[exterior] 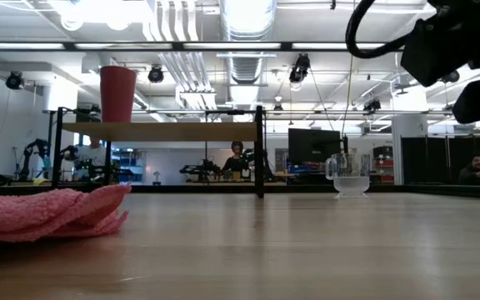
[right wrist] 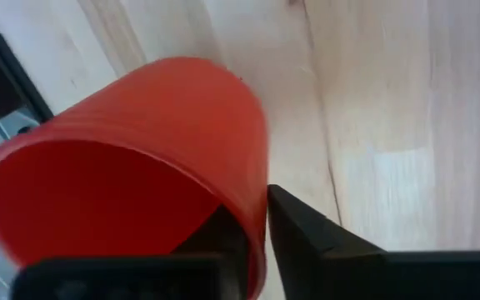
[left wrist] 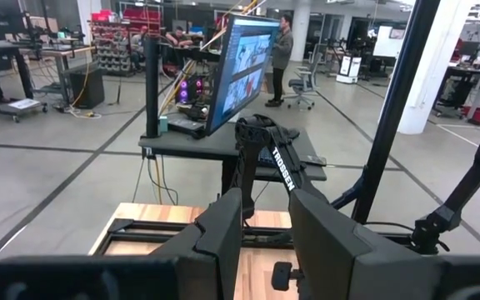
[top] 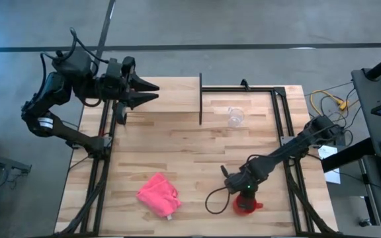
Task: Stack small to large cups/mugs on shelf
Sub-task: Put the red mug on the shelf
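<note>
The squat red mug (top: 245, 205) is at the table's near right, and my right gripper (top: 243, 193) is shut on it. The small clear plastic cup (top: 235, 116) stands on its base on the tabletop at the far right, right of the shelf; it also shows in the low view (exterior: 350, 177). The tall pink-red tumbler (exterior: 117, 93) stands upright on the left part of the raised wooden shelf (exterior: 173, 131); my left arm hides it in the high view. My left gripper (top: 156, 92) hovers open and empty above the shelf (top: 174, 92). My right gripper holds the red mug by its wall at the rim (right wrist: 252, 208), one finger inside the mug and the other finger (right wrist: 307, 237) outside. The fingers come from above, slanting from the table's far right. Whether the mug's base touches the table, I cannot tell.
A crumpled pink cloth (top: 159, 194) lies on the tabletop at the near left of centre. Black posts (top: 200, 99) stand at the shelf's right end. A black frame rail (top: 283, 125) runs along the table's right side. Bare wood lies between the cloth and the clear cup.
</note>
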`<action>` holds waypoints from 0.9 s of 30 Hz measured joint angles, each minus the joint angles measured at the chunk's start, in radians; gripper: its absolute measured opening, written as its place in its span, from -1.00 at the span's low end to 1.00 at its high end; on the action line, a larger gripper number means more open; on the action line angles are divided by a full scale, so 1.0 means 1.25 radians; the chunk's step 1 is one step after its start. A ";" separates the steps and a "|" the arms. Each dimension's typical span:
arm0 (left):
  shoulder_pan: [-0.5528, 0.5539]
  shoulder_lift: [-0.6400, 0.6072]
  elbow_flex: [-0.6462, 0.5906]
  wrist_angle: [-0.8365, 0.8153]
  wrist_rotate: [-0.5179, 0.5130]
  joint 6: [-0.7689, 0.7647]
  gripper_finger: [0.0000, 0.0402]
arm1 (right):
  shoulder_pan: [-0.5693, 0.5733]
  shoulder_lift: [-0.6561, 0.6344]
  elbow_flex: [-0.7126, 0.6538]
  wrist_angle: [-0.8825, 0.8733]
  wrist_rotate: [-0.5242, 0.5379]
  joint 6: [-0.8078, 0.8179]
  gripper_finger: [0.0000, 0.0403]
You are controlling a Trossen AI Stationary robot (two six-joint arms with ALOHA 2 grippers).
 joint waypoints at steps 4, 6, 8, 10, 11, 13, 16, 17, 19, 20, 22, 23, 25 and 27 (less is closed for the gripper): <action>0.000 -0.003 0.000 -0.001 0.000 0.000 -0.55 | -0.004 0.000 0.024 -0.007 -0.001 -0.013 -0.94; 0.000 -0.004 0.000 -0.001 0.000 0.000 -0.55 | -0.007 -0.002 0.044 -0.010 0.000 -0.015 -0.94; 0.000 -0.005 -0.001 -0.002 0.000 -0.001 -0.55 | -0.013 -0.003 0.069 -0.014 0.000 -0.021 -0.95; 0.000 -0.004 -0.002 -0.002 0.000 -0.002 -0.55 | -0.023 -0.003 0.100 -0.020 0.000 -0.032 -0.95; 0.000 -0.004 -0.002 -0.003 0.000 -0.012 -0.55 | -0.030 -0.003 0.119 -0.023 0.000 -0.039 -0.95; 0.000 -0.003 -0.002 -0.003 0.000 -0.046 -0.55 | -0.046 -0.004 0.162 -0.066 0.010 -0.063 -0.95; 0.000 0.000 -0.002 -0.007 0.000 -0.064 -0.55 | -0.072 0.007 0.243 -0.162 0.064 -0.111 -0.95; 0.000 0.001 -0.003 -0.012 0.000 -0.064 -0.55 | -0.082 0.013 0.270 -0.195 0.089 -0.137 -0.95; 0.000 0.003 -0.003 -0.022 -0.001 -0.064 -0.55 | -0.103 0.029 0.325 -0.277 0.138 -0.201 -0.95; 0.000 0.004 -0.003 -0.028 -0.005 -0.063 -0.55 | -0.113 0.036 0.349 -0.314 0.164 -0.236 -0.95; 0.000 0.005 -0.004 -0.034 -0.025 -0.061 -0.55 | -0.136 0.050 0.389 -0.375 0.213 -0.305 -0.95; 0.000 0.005 -0.004 -0.041 -0.037 -0.059 -0.55 | -0.149 0.052 0.403 -0.395 0.235 -0.340 -0.95; 0.000 0.005 -0.004 -0.050 -0.058 -0.059 -0.55 | -0.179 0.060 0.429 -0.415 0.260 -0.400 -0.95; 0.000 0.005 -0.004 -0.055 -0.066 -0.062 -0.55 | -0.213 0.061 0.450 -0.412 0.267 -0.444 -0.95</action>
